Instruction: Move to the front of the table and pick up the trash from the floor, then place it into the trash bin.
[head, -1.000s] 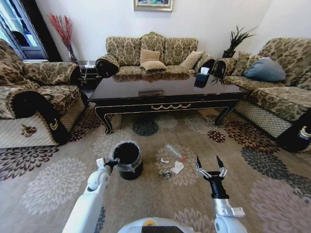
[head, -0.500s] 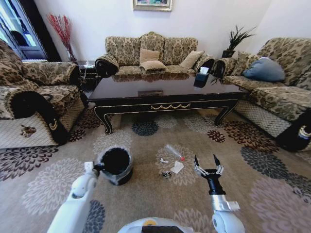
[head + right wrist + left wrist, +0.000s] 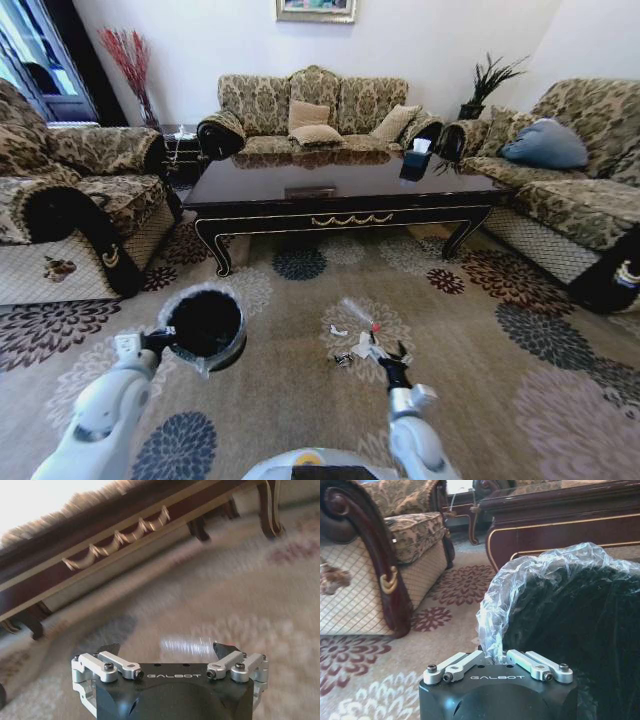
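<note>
The black trash bin (image 3: 205, 325) with its clear liner hangs tilted over the floor (image 3: 470, 400), left of the trash. My left gripper (image 3: 160, 340) is shut on the bin's rim; in the left wrist view the gripper (image 3: 495, 655) pinches the liner edge of the bin (image 3: 580, 625). The trash lies on a carpet medallion: a clear bottle (image 3: 358, 312), a white paper scrap (image 3: 365, 346), a smaller scrap (image 3: 338, 330) and a dark wrapper (image 3: 343, 358). My right gripper (image 3: 390, 352) is open, low over the carpet right beside the paper scrap. The table (image 3: 340, 190) stands beyond.
Sofas (image 3: 80, 200) (image 3: 590, 190) flank the carpet on both sides, with a third sofa (image 3: 315, 115) behind the table. A dark tissue box (image 3: 415, 160) sits on the tabletop. The right wrist view shows the table's gold-trimmed apron (image 3: 115, 550) ahead.
My left arm has swung the bin leftward and raised it. My right gripper has moved left and down, from open carpet to the edge of the trash pile.
</note>
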